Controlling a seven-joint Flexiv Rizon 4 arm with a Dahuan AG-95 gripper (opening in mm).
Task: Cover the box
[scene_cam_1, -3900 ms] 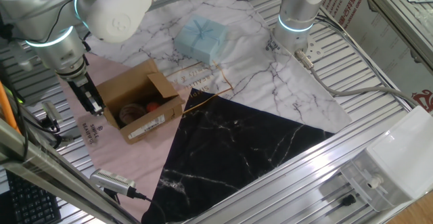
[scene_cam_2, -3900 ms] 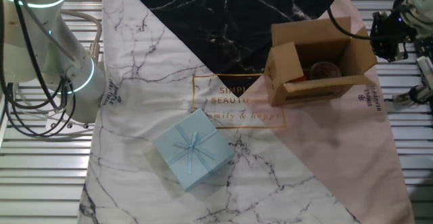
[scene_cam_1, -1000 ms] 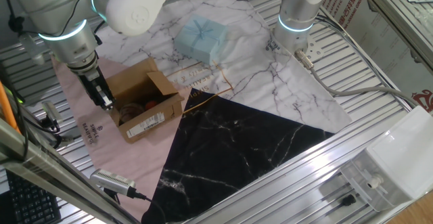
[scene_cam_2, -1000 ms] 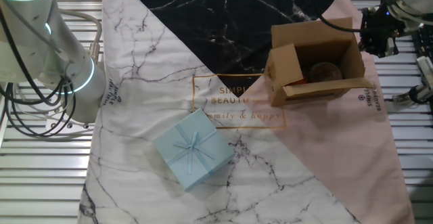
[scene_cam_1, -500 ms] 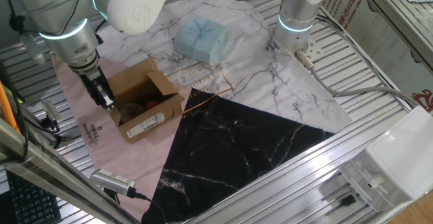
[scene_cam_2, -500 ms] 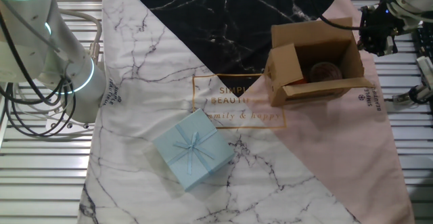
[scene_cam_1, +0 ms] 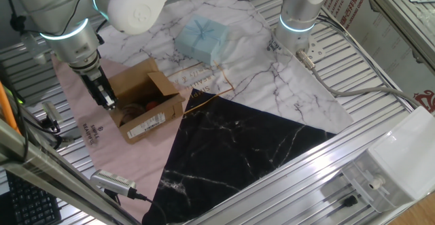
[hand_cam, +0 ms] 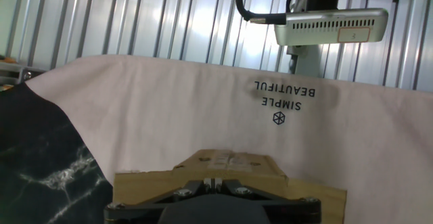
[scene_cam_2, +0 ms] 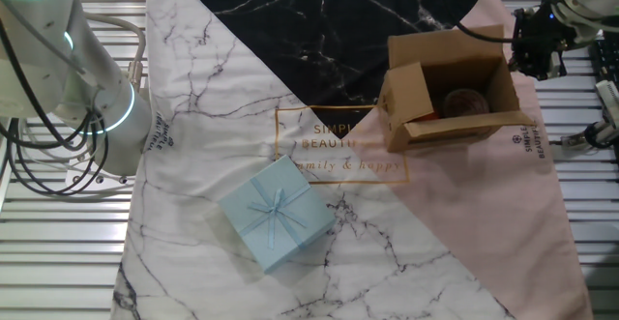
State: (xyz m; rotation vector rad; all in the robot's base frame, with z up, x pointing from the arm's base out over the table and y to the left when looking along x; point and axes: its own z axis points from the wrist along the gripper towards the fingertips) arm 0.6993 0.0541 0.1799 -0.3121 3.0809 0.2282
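Gripper point(scene_cam_1: 107, 103), jaws together at the open box's point(scene_cam_1: 139, 106) end flap point(hand_cam: 226, 171); a steady inward push should fold it over.

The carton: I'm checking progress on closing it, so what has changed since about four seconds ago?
The claw moved from beside the box in to its end flap, which now stands more upright. The claw looks shut, gripping nothing. The other flaps remain open, and the blue gift package and cloth have not moved.
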